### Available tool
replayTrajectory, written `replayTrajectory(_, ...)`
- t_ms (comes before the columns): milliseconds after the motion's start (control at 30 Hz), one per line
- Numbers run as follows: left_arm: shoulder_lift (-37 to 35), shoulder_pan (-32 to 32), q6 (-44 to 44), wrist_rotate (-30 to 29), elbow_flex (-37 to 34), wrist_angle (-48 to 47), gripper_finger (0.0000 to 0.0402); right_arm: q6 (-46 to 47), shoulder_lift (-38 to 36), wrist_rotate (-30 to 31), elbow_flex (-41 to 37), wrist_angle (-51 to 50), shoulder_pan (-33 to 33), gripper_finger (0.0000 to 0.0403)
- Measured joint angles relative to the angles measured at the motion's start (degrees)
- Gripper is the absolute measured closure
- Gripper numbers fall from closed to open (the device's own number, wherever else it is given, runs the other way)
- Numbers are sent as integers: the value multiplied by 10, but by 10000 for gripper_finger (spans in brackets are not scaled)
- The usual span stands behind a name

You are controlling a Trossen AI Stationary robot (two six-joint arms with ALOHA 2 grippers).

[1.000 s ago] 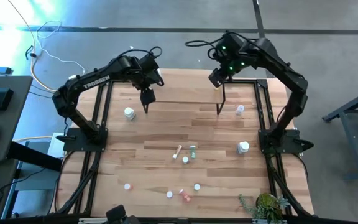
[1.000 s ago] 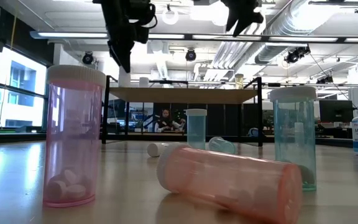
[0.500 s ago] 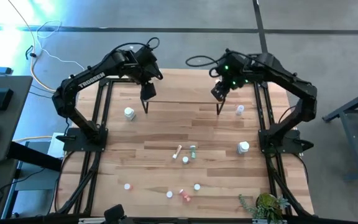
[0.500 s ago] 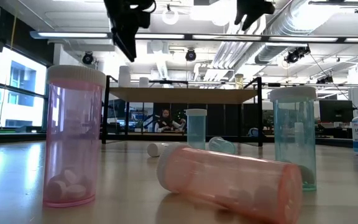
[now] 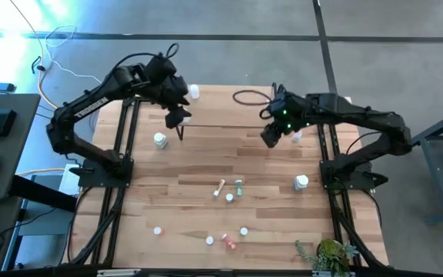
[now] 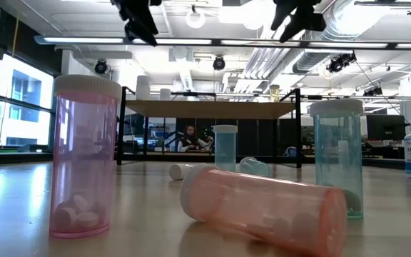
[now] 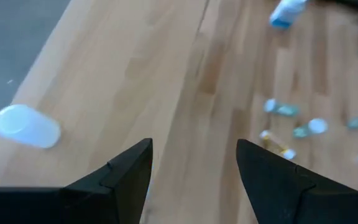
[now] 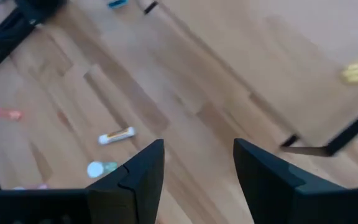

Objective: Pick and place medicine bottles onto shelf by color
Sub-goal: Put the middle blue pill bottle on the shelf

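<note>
High view: bottles [image 5: 230, 197] lie scattered on the tabletop [image 5: 206, 165]; both grippers, left [image 5: 178, 117] and right [image 5: 270, 137], hang by the shelf [image 5: 229, 115] at its far end, fingers apart, empty

Low view: a standing pink vial [image 6: 85, 155] and a toppled one [image 6: 262, 207] block much

Left wrist view: a white bottle [image 7: 27, 126] stands on the shelf, away from its fingers [image 7: 120, 177]

From up top I see the wooden bench [image 5: 206, 165] on a grey floor [image 5: 406, 61], a small green plant [image 5: 328, 252] at its near right corner. A pale cable [image 5: 56, 58] trails across the floor to the far left, and a dark looped cable [image 5: 246, 98] hangs from the right arm. At bench level, ceiling ducts [image 6: 348, 28] and bright windows [image 6: 16, 107] show, with a person [image 6: 190, 138] seated far back.
</note>
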Motion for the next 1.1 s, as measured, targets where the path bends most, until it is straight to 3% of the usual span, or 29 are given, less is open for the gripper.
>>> replayTrajectory(367,-104,-45,-83,20,-166,134,179,-18,-1,-2,-69,150,95,219)
replayTrajectory(700,-184,-137,-211,17,-278,274,179,-46,2,-65,-122,233,131,219)
replayTrajectory(1100,-198,-224,-250,9,-301,343,179,-123,41,-47,-140,320,187,219)
